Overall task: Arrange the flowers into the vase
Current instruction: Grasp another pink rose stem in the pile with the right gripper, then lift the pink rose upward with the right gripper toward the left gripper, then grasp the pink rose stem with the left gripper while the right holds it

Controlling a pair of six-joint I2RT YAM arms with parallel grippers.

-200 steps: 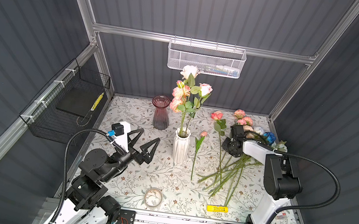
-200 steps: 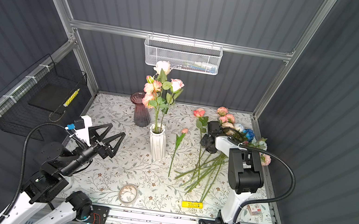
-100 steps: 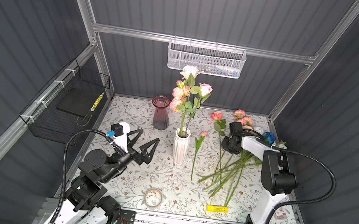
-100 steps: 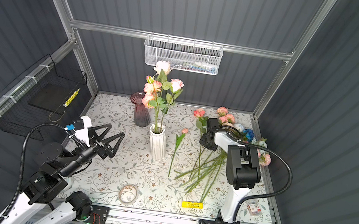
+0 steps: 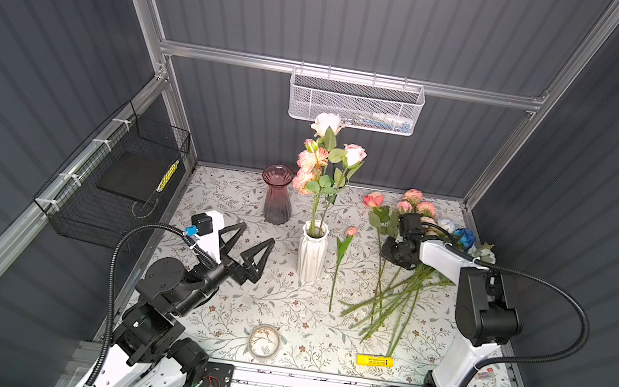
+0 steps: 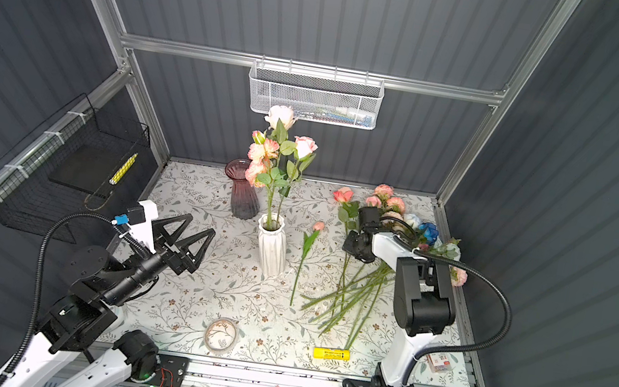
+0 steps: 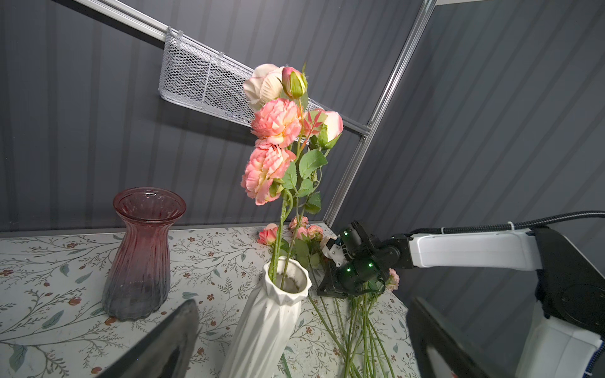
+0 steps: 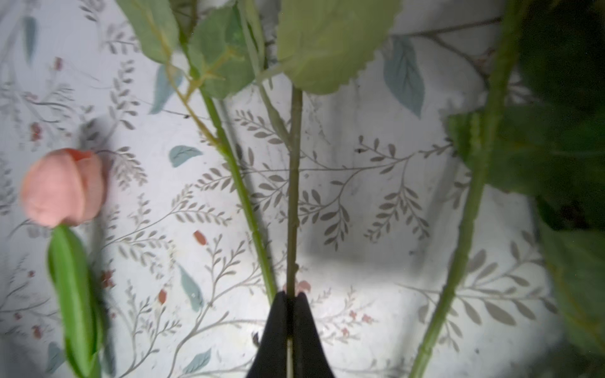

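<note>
The right gripper [image 8: 289, 296] is pinched together on a thin green stem [image 8: 293, 183] in the heap of loose flowers [image 5: 396, 297] on the right side of the table [image 5: 223, 303]. In both top views it sits low over the heap's far half. The flower heads crowd the far right corner, out to the table's right edge, and the stem ends fan toward the near side.

The left gripper [image 5: 256, 234] hovers above the table's left side with its jaws wide apart, pointed toward the white vase [image 5: 311, 253]. Bare patterned cloth lies between the two.

The white vase stands upright mid-table and holds several pink and cream blooms [image 5: 323, 159], which reach up to the mesh basket [image 5: 355, 105] on the far wall. A red glass vase [image 5: 277, 198] stands just far-left of the white one, apart from it. A single pink bud [image 5: 351, 231] on its stem lies between the white vase and the heap, touching neither.

A tape roll [image 5: 264, 341] and a yellow tube [image 5: 374, 360] lie close to the near edge. The cloth between the vases and that edge is open.
</note>
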